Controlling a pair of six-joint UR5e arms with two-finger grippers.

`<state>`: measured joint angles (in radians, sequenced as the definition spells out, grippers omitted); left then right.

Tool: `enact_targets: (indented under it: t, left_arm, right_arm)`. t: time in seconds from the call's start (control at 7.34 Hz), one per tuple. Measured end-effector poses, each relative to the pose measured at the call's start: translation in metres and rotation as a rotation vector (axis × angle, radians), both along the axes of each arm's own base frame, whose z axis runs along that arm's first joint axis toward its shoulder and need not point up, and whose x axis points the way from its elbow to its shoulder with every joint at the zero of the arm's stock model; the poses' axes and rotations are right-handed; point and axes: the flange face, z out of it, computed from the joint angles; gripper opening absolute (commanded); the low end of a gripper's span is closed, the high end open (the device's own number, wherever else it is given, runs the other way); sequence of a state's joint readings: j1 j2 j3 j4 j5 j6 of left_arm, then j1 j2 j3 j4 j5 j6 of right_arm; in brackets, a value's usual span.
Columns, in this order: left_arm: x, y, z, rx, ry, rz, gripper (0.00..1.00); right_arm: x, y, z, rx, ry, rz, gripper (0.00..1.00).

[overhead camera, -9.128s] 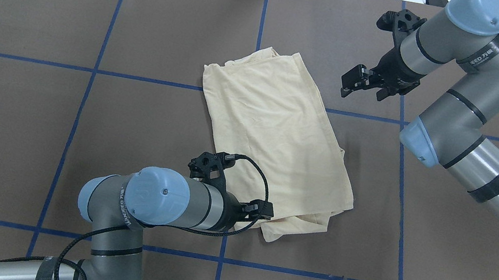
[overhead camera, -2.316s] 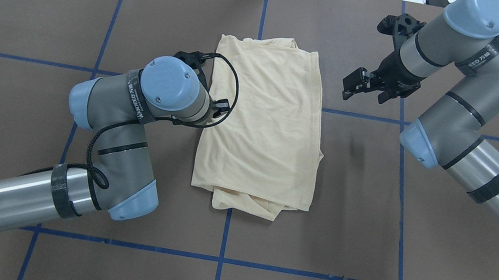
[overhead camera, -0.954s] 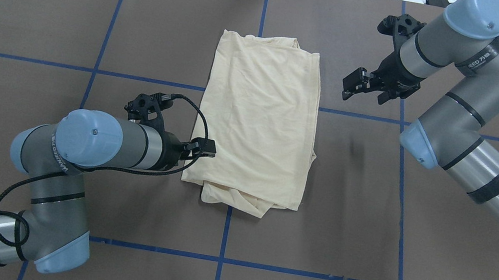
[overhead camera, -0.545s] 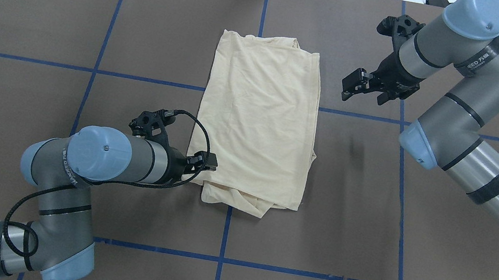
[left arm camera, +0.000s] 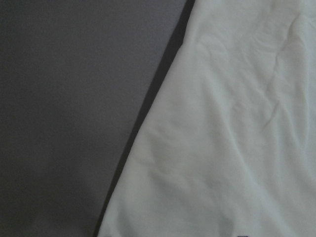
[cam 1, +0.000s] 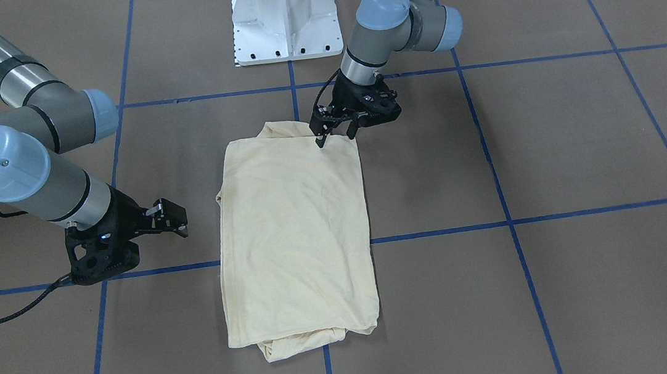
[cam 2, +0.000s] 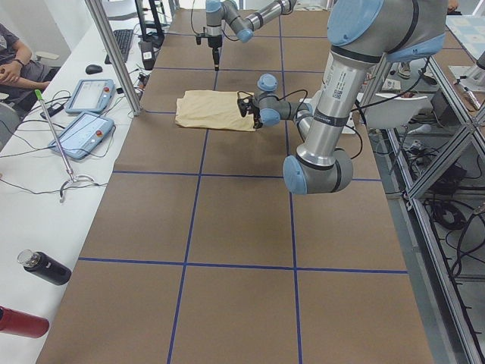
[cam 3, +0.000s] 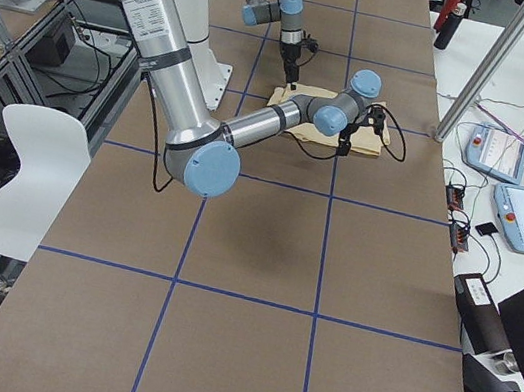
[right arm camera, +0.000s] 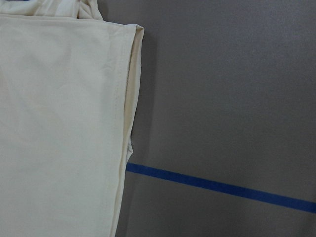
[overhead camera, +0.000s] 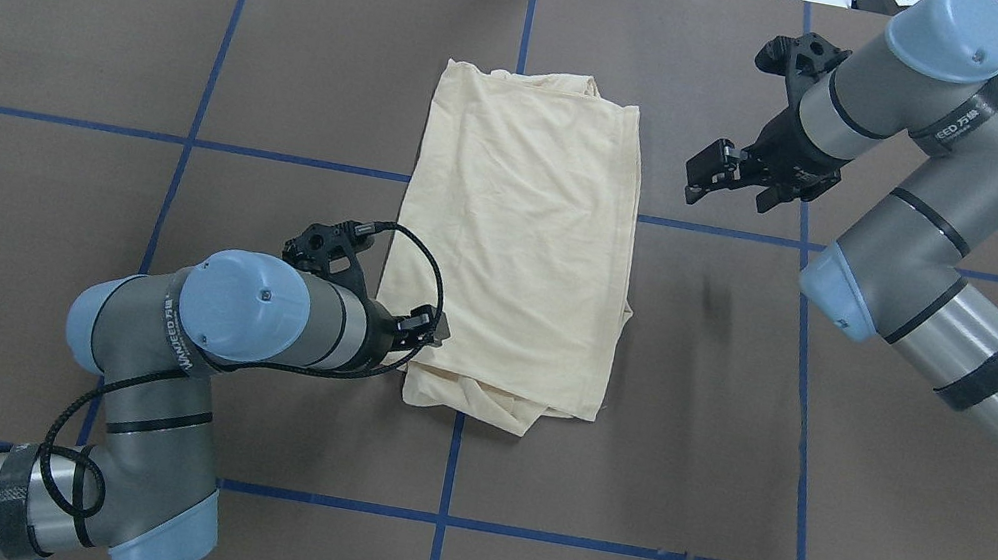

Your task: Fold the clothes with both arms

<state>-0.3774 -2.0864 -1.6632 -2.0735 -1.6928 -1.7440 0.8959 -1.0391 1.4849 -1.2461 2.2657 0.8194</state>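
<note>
The clothes (overhead camera: 519,223) are one cream-yellow shirt folded into a long rectangle mid-table, loose layers bunched at its near end; its print is hidden. In the front view the shirt (cam 1: 295,234) lies flat. My left gripper (overhead camera: 433,330) is at the shirt's near-left corner, and the front view shows that gripper (cam 1: 336,137) open, fingertips down on the cloth edge. The left wrist view holds only cloth (left arm camera: 222,138) and table. My right gripper (overhead camera: 697,173) hangs open and empty to the right of the far-right corner, apart from it. The right wrist view shows the hemmed edge (right arm camera: 59,123).
The brown table (overhead camera: 9,239) carries a blue tape grid. The white base pedestal (cam 1: 284,12) stands at the robot's side. Along the operators' bench are two teach pendants (cam 2: 91,95), a black bottle (cam 2: 45,267) and a seated person (cam 2: 11,53).
The left arm turned the slanted shirt straight, then slid back along its left edge to the near-left corner. The right arm has barely moved.
</note>
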Motion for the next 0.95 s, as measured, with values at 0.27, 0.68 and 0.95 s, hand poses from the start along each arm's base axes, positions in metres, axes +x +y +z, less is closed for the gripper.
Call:
enact_targets:
  t: [0.27,0.68,0.95]
  left_arm:
    - [0.001,0.000,-0.002,-0.008,-0.021,0.000,0.78]
    - [0.007,-0.001,-0.002,-0.041,-0.114,0.001,0.78]
    - [0.014,-0.001,-0.017,-0.060,-0.172,0.005,0.77]
  right_arm:
    - [0.000,0.000,0.001,0.000,0.000,0.000,0.99]
    - [0.000,0.001,0.002,-0.002,0.002,-0.001,0.99]
    - [-0.001,0.000,0.004,-0.004,0.005,-0.001,0.99]
